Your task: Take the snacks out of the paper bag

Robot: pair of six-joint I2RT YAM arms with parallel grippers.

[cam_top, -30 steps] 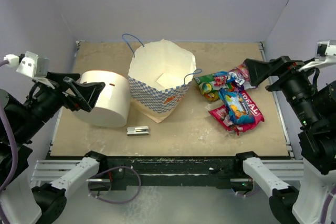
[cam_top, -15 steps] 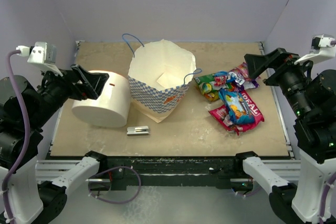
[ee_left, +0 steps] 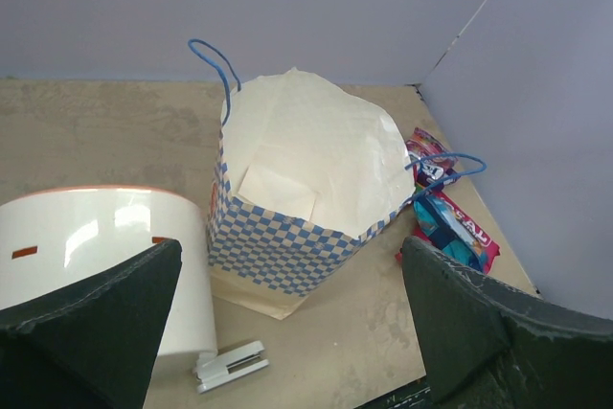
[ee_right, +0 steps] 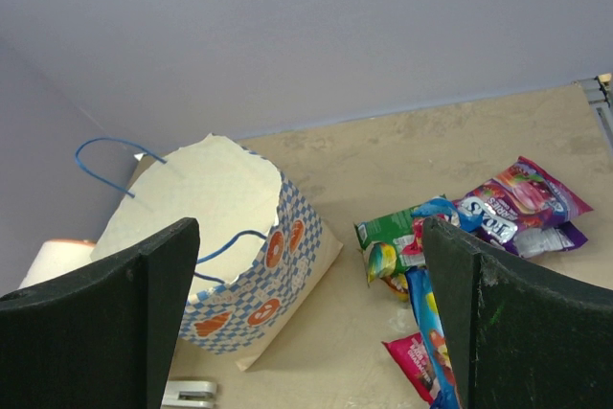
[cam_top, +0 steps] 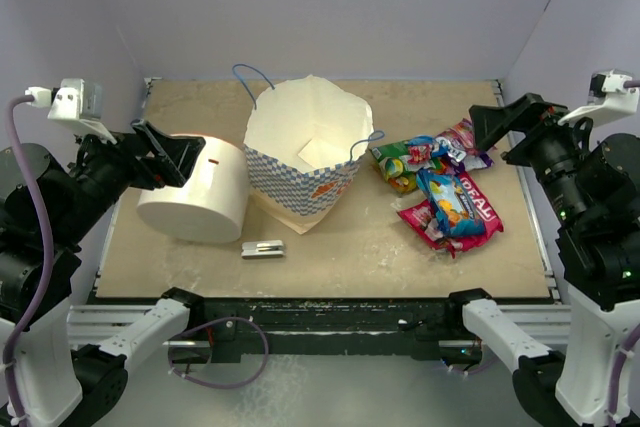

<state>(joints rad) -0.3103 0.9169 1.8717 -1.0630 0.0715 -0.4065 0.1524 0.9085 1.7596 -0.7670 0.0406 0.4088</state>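
Observation:
The paper bag (cam_top: 300,162) stands open at mid-table, white with a blue checkered band; its cream inside (ee_left: 306,155) shows only paper, no packet. The snacks (cam_top: 445,187) lie in a loose pile on the table right of the bag, also seen as packets (ee_right: 460,227) in green, purple, blue and pink. My left gripper (cam_top: 168,159) hovers open above the white cylinder, left of the bag, nothing between its fingers (ee_left: 105,323). My right gripper (cam_top: 492,127) hangs open above the table's right side, over the far end of the pile, fingers (ee_right: 508,323) empty.
A white cylinder (cam_top: 195,189) lies on its side left of the bag. A small grey metal clip (cam_top: 263,248) rests in front of the bag, near the table's front edge. Walls close in the back and both sides.
Both arms have shifted and turned a little. Bag, snacks, cylinder and clip have not moved. Both grippers stay open.

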